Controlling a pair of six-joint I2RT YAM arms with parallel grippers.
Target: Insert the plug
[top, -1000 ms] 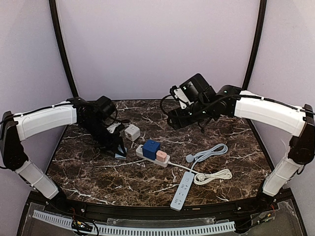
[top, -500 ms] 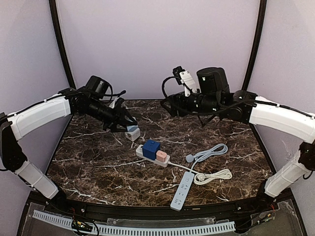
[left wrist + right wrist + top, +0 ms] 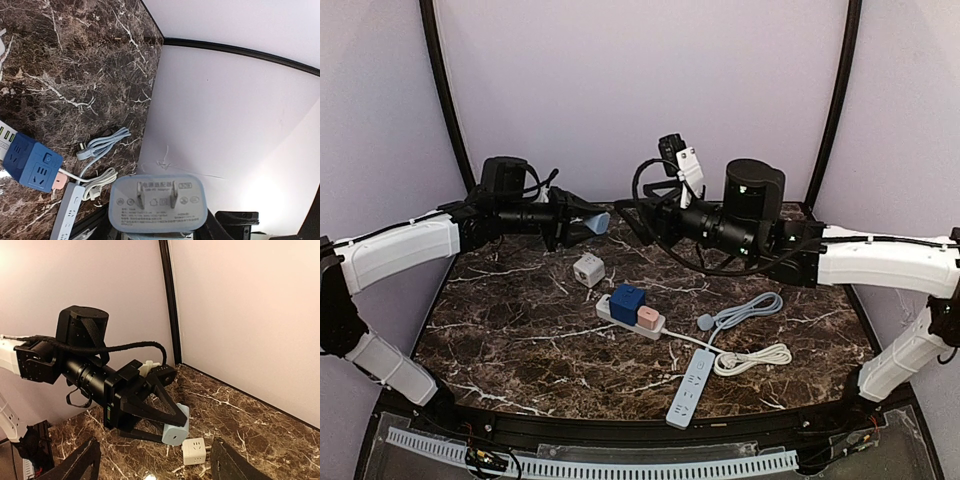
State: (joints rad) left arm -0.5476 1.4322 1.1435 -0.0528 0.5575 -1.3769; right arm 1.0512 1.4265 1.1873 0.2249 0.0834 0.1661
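Item: pale-blue plug (image 3: 601,222), aloft over the table's rear, pinched in left gripper (image 3: 584,222), prongs exposed. Right gripper (image 3: 632,222): spread, empty. Handling: square prongs to power strip (image 3: 604,306) slots; press straight.

From above we get soft, even light: the pale wall (image 3: 640,90) is evenly lit, and the dark marble table (image 3: 520,340) carries only a mild sheen and faint shadows. In the left wrist view the wall washes out to a white glow low on the right. There the black frame strip (image 3: 240,50) bends with the wide lens, and the plug (image 3: 158,202), close up, stays sharp enough to show its print. The right wrist view runs warm, brightest at top left; the fingers (image 3: 82,462) are dark, soft shapes.
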